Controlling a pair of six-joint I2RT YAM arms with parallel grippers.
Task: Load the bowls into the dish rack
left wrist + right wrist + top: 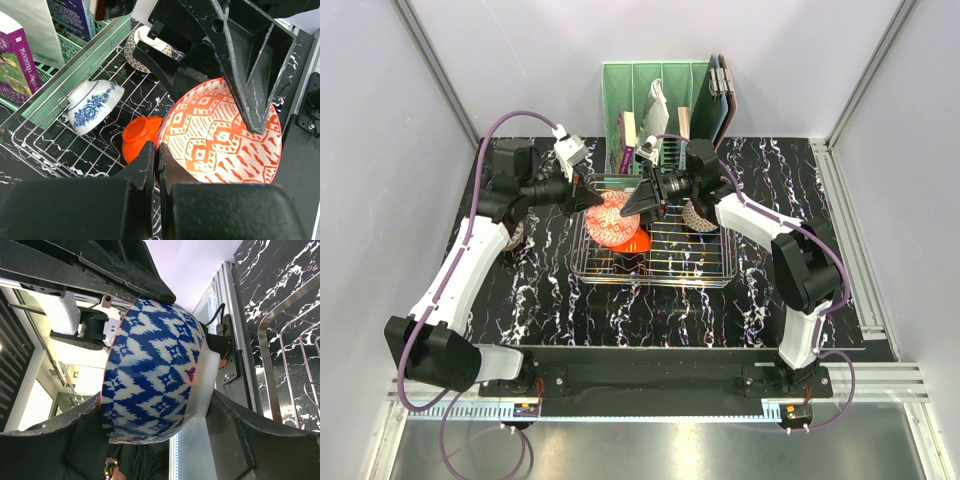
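Observation:
The chrome wire dish rack (705, 262) stands mid-table. Both grippers meet above its left end on one bowl (611, 222), red-patterned inside (220, 135) and blue-and-white outside (155, 365), held tilted on edge. My left gripper (592, 200) (156, 155) is shut on its rim. My right gripper (638, 205) (155, 410) spans it, one finger (245, 65) across the inside, the other against the foot. Below it in the rack lies an orange-red bowl (140, 137) (637, 243). A white-blue floral bowl (92, 102) and a cream lattice bowl (145, 47) (698, 215) also sit in the rack.
A green slotted organizer (660, 90) with books (20, 60) stands just behind the rack. Another bowl (517, 237) rests on the black marbled table (560, 300) under my left arm. Grey walls close in both sides.

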